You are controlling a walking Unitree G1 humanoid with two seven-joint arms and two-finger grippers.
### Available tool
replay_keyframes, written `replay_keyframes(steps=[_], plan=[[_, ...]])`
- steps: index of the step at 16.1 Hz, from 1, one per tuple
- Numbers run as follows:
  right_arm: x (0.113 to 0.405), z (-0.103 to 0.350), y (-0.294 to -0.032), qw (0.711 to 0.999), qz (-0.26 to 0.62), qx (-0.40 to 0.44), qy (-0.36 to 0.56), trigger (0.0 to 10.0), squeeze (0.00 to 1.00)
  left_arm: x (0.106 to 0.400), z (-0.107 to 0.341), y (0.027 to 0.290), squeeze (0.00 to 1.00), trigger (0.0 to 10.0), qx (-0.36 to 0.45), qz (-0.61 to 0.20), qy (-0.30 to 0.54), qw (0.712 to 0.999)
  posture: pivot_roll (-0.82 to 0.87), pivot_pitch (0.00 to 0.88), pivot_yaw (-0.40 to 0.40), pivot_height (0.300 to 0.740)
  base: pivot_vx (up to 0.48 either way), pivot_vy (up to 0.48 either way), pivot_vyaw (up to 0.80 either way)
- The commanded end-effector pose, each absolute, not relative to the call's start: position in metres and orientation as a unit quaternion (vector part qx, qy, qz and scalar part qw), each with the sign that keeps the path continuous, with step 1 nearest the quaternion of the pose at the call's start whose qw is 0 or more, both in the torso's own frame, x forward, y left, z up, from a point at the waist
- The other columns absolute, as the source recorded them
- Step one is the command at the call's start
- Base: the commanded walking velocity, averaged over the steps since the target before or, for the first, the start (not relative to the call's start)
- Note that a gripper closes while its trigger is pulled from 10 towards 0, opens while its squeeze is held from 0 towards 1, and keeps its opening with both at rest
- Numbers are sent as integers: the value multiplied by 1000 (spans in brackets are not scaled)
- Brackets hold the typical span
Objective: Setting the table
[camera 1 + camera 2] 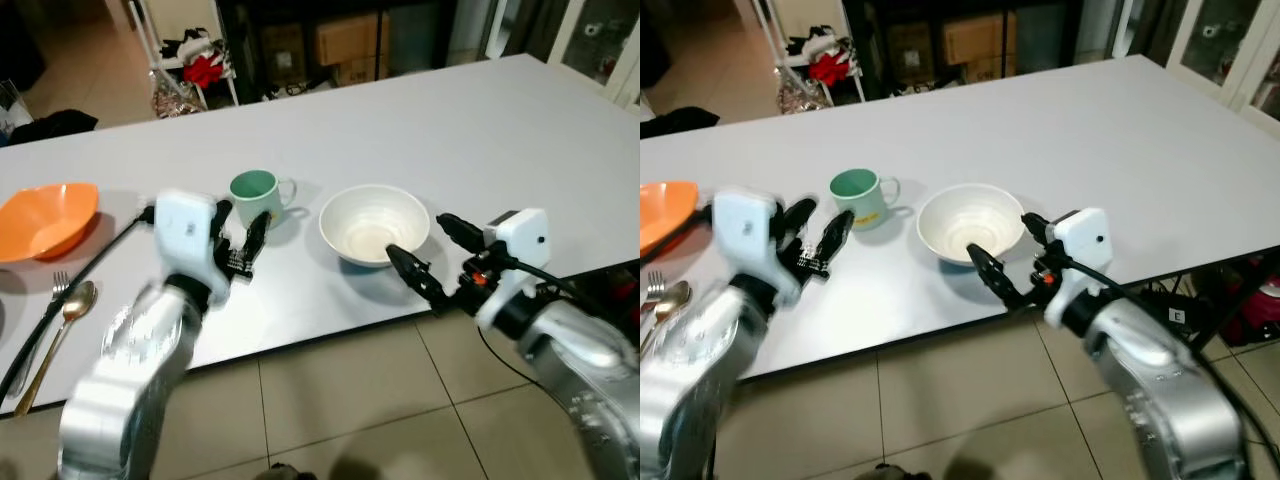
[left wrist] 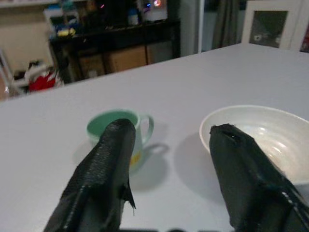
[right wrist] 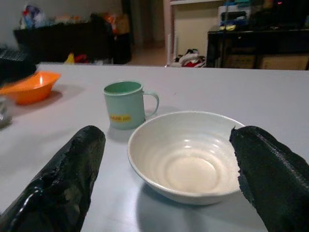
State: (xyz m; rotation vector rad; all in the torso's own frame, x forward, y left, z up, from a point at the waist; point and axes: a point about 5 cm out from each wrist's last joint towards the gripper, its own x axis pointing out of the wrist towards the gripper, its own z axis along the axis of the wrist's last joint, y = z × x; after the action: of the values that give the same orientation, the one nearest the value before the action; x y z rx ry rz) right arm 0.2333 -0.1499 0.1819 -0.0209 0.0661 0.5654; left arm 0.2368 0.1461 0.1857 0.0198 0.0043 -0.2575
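Note:
A white bowl (image 1: 374, 224) stands empty near the front edge of the white table (image 1: 450, 120). Left of it sits a pale green mug (image 1: 255, 195), handle turned toward the bowl. My left gripper (image 1: 240, 216) hovers open just in front of the mug, fingers pointing at it. My right gripper (image 1: 415, 234) is open at the bowl's near right side, its fingers (image 3: 67, 179) pointing toward the bowl. An orange bowl (image 1: 45, 220) rests at the far left, with a fork (image 1: 58, 285) and a gold spoon (image 1: 70, 310) in front of it.
A black cable (image 1: 95, 262) runs across the table's left part toward my left arm. Tiled floor (image 1: 350, 400) lies below the table's front edge. Behind the table are dark shelves with cardboard boxes (image 1: 345, 40) and a rack holding red cloth (image 1: 200, 65).

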Motion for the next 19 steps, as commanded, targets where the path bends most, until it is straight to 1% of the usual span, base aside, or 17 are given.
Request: replay_keyframes(steps=[1,2,5,6,10,12,15,19], plan=[[231,181,-144,960,280,-10,26,10000,1000,231,188,152,1000,10000,23,-100,-10,995,-102,0,116,740,0,0,800],[229,178,-139,961,275,-1,23,10000,1000,217,183,157,1000,10000,26,-64,-15,998,-90,0,110,740,0,0,800],[223,171,-132,959,281,-3,26,10000,1000,199,172,157,1000,10000,44,-48,1,998,-82,0,103,740,0,0,800],[222,168,-131,959,283,-5,27,10000,1000,198,171,154,1000,10000,62,-55,1,997,-81,0,102,740,0,0,800],[220,164,-133,962,271,-15,26,10000,1000,202,168,155,1000,10000,82,-59,-5,995,-93,0,114,740,0,0,800],[217,165,-132,960,277,-19,22,10000,1000,200,164,158,1000,10000,96,-40,-6,995,-95,0,117,740,0,0,800],[214,160,-134,958,284,-20,31,10000,1000,195,160,157,1000,10000,101,-40,-1,994,-87,0,110,740,0,0,800],[218,155,-138,961,274,-17,36,10000,1000,191,156,158,1000,10000,116,-25,-2,993,-82,0,96,740,0,0,794]])
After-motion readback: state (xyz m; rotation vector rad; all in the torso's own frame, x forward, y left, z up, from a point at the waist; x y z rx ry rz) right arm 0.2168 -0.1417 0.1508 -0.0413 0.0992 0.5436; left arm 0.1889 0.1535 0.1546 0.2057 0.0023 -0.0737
